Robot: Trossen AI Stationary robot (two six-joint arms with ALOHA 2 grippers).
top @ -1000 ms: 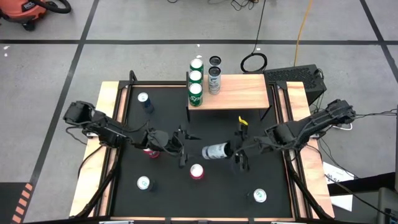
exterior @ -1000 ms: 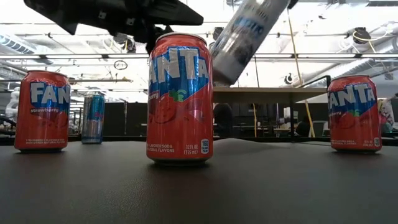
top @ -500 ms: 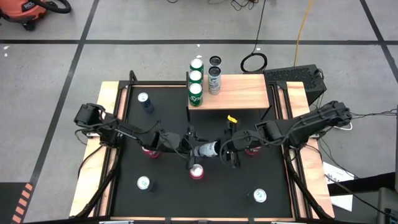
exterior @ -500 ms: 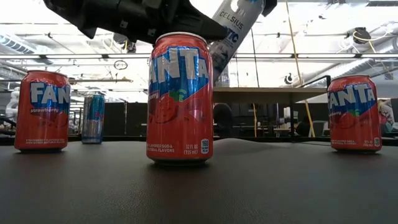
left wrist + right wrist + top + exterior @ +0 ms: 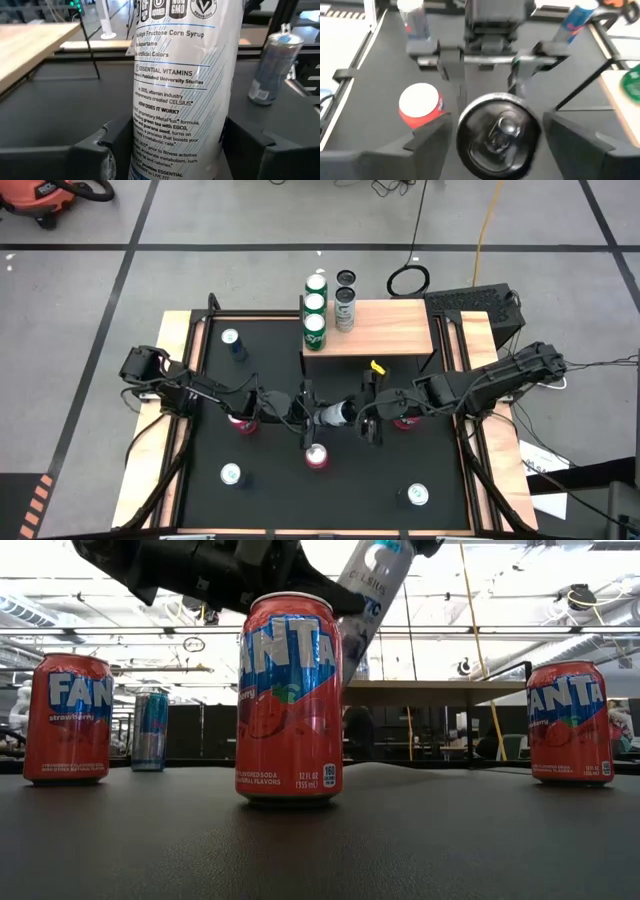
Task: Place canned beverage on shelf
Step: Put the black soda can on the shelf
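A tall white Celsius can (image 5: 335, 415) hangs in the air over the middle of the black mat, between my two grippers. It slants, with its lid end higher and toward the table's right. My left gripper (image 5: 308, 412) is shut on its lower end and my right gripper (image 5: 368, 415) on its lid end. The light-wood shelf (image 5: 385, 328) stands at the far side. Three green cans (image 5: 315, 310) and two silver cans (image 5: 345, 305) stand on its left end. My left gripper pinches the can's two sides near its bottom end (image 5: 150, 155) between its two fingers (image 5: 107, 147), coming level from the table's left. The can is clear of the mat and slants up away from it. My right gripper pinches the can's sides just below the lid (image 5: 497, 130) between its two fingers (image 5: 432, 140), coming from the table's right, so its wrist view shows the lid face-on.
Red Fanta cans stand on the mat: one (image 5: 316, 457) just near of the held can, one under each arm (image 5: 240, 423) (image 5: 405, 422). More cans stand at the near left (image 5: 231, 474), near right (image 5: 417, 495) and far left (image 5: 233, 340).
My right gripper has carried the white can toward the table's left, bringing its lower end between my left gripper's fingers. My left gripper has come a little toward the table's right to meet it. The can has stayed clear of the mat and now stands steeper.
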